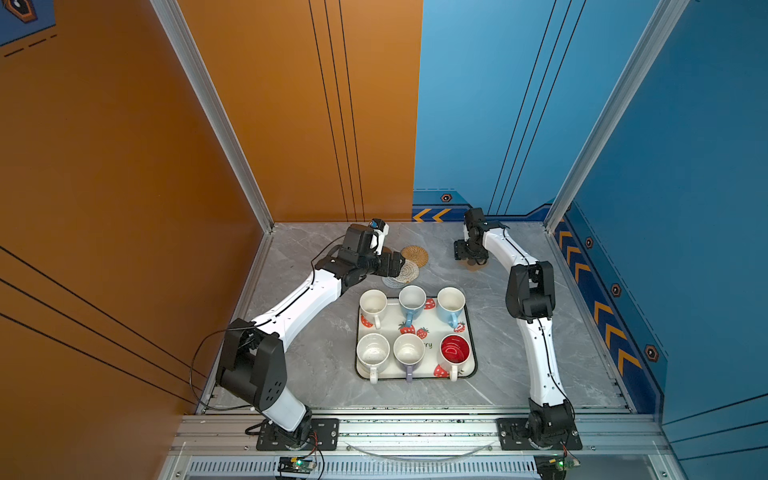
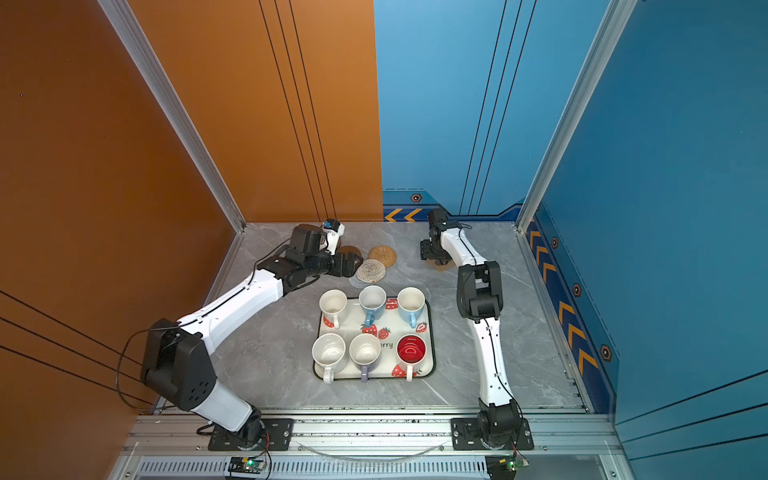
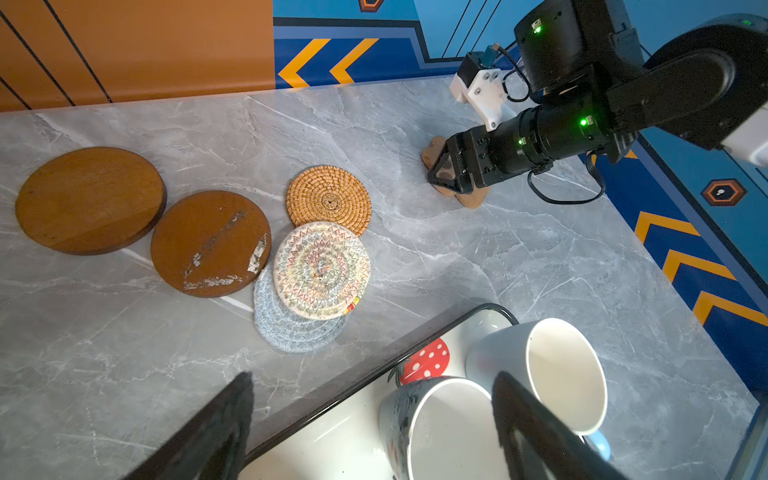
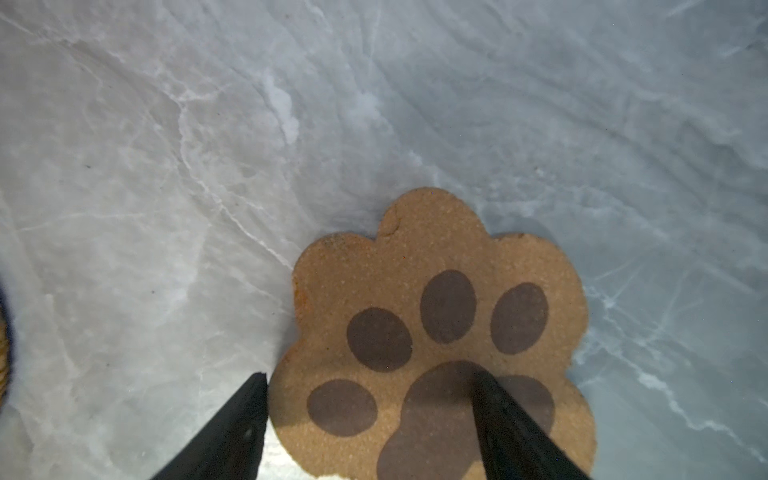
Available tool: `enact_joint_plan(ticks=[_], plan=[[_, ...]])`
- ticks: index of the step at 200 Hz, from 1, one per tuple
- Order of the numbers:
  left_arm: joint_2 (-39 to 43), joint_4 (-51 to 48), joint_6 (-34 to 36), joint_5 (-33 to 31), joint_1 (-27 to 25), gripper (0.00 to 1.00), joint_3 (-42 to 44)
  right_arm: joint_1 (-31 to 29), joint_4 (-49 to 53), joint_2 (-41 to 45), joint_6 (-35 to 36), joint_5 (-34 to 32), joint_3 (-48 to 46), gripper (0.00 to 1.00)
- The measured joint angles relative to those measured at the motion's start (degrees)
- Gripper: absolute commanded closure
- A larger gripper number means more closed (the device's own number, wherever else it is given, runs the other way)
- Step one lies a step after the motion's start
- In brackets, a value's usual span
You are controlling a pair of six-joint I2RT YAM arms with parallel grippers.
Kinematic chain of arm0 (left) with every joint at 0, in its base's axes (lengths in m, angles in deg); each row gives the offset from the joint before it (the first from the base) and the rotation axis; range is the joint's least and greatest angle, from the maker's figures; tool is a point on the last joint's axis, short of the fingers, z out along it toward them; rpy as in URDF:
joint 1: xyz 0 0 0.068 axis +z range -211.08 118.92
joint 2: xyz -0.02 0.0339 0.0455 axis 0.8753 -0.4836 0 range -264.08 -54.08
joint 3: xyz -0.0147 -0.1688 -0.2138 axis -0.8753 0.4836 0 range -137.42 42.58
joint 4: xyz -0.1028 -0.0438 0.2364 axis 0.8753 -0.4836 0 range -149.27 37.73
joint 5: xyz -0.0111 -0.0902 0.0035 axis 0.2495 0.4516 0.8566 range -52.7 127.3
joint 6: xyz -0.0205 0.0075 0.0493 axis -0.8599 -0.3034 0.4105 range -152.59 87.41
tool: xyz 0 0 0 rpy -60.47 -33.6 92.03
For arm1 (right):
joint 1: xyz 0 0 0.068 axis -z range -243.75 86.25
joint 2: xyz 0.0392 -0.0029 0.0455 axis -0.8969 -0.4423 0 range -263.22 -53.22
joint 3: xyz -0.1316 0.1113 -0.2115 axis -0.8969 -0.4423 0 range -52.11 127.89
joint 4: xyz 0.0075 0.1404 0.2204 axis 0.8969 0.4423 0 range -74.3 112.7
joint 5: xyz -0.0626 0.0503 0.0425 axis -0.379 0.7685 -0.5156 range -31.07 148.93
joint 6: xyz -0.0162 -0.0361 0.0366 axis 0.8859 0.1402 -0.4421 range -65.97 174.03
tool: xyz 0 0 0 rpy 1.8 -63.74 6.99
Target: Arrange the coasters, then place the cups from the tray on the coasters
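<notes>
right gripper jaws apart, low over paw-print coaster, back right of table; nothing gripped. left gripper wide, empty, near other coasters. cups on tray.

**Weave, grain and glaze on a marble-look top**

The table shows grey veined stone, smooth with a soft sheen. The brown disc looks like smooth wood, and the scuffed disc has pale worn patches. The rattan coaster is a tight, rough weave. The cream spiral and grey spiral are stitched cloth cord. The paw-print coaster is grainy, matt and cork-like. The cups and tray are glossy.
</notes>
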Motion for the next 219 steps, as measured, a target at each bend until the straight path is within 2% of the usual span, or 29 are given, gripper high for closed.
enact_joint_plan(ticks=[69,117,135,162,182,219], plan=[[1.38,-0.59,0.48,-0.17,-0.07,0.09,0.0,0.79,0.22,0.5,-0.74,3.63,0.13,0.18],[3.39,-0.55,0.85,-1.07,-0.07,0.09,0.42,-0.35,0.52,4.42,-2.29,6.01,0.2,0.19],[4.52,-0.57,0.85,-1.7,-0.04,0.09,1.4,-2.14,0.48,6.01,-3.19,6.97,1.81,0.3],[5.95,-0.31,0.85,-2.23,-0.04,0.09,3.19,-5.77,-0.68,6.23,-5.27,9.84,5.75,0.77],[6.54,-0.17,0.85,-2.54,-0.04,0.09,4.57,-8.33,-1.42,4.76,-7.13,12.35,9.29,0.99],[7.13,0.61,0.83,-2.75,0.02,0.09,6.36,-10.25,-4.98,-0.09,-11.28,16.41,12.33,1.0]])
